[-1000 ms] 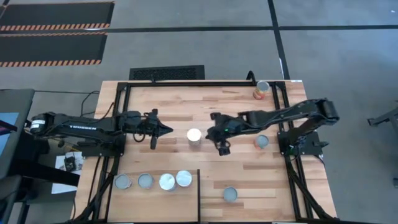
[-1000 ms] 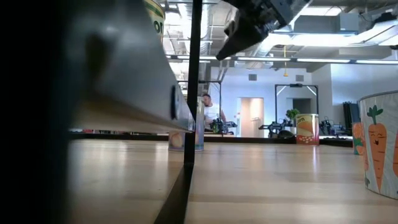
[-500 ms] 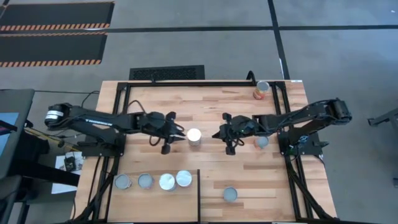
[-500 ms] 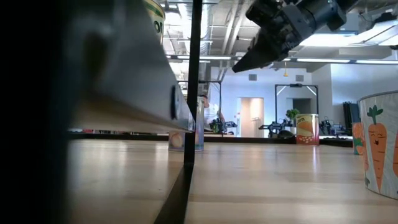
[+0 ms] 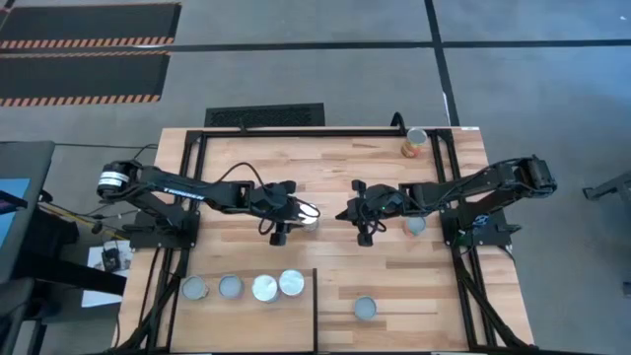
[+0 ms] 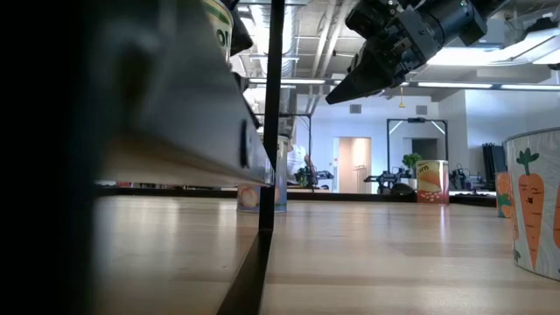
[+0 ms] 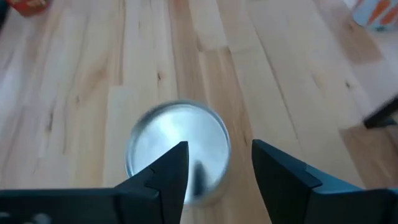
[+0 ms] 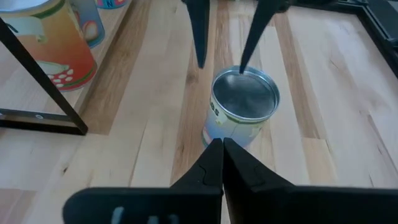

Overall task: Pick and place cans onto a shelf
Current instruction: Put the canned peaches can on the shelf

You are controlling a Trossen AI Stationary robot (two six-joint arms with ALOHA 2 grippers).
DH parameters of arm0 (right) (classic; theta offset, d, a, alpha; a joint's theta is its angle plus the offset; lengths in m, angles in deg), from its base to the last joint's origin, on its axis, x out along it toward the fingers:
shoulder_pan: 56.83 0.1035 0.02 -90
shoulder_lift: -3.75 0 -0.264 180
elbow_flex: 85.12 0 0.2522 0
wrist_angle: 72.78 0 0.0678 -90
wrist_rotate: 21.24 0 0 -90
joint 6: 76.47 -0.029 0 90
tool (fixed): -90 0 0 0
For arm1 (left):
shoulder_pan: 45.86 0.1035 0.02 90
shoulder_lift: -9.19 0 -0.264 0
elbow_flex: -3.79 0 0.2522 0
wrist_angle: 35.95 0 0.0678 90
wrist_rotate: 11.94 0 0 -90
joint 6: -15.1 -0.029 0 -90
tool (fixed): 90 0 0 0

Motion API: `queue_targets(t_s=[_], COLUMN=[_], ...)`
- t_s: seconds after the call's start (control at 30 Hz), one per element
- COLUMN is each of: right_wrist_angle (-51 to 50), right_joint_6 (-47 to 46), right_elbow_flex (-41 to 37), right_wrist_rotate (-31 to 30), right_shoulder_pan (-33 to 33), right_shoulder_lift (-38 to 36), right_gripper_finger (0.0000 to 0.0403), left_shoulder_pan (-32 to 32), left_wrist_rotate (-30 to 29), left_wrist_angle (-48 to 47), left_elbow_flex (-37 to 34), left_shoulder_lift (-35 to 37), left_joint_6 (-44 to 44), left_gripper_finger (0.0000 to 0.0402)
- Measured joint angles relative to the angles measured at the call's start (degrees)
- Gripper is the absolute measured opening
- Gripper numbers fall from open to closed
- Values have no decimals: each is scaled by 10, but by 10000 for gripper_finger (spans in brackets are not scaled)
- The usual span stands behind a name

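**Operator:** Since the earlier frame, what has moved?

**Technician:** Left gripper [image 5: 299, 211] has advanced over the centre can [image 5: 309, 214], and its fingers [image 7: 168, 171] have spread; they now stand wide above the silver lid, not yet around the can. Right gripper [image 5: 347, 213] has withdrawn slightly and waits just beside the same can, fingers pressed together, holding nothing.

**Operator:** Task progress?

**Technician:** Four cans [image 5: 243, 287] stand in a row at the near left, seemingly on the shelf [image 5: 246, 301]; confirm this. Remaining on the table [image 5: 325, 168]: the centre can, one at the far edge [image 5: 416, 144], one by the right arm [image 5: 415, 225], one near the front [image 5: 366, 308].

**Operator:** Legible labels?

**Technician:** “Corn”, on the red-and-yellow can. A carrot picture [image 6: 528, 206] shows on one can; the arm lettering is too small to read.
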Motion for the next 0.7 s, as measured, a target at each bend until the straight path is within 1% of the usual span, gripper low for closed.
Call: queue_targets(t_s=[0.1, 0.3, 0.4, 0.53, 0.6, 0.7], right_wrist_angle=[0, -1, -1, -1, 0, 0], right_joint_6=[1, 9, 11, 11, 11, 11], right_elbow_flex=[0, 0, 0, 0, 0, 0], right_wrist_rotate=[0, 0, 0, 0, 0, 0], right_shoulder_pan=[0, 0, 0, 0, 0, 0], right_shoulder_lift=[0, 0, 0, 0, 0, 0], right_gripper_finger=[21, 14, 17, 19, 17, 14], left_shoulder_pan=[0, 0, 0, -1, -5, -8], left_wrist_rotate=[-20, -22, -41, -50, -62, -75], left_wrist_angle=[-3, -15, -21, -5, -7, -11], left_elbow_flex=[0, 0, 0, 4, 5, 11], left_shoulder_lift=[-2, -3, -22, -46, -52, -53], left_joint_6=[-10, -26, -38, -44, -51, -66], left_gripper_finger=[167, 167, 167, 164, 152, 114])
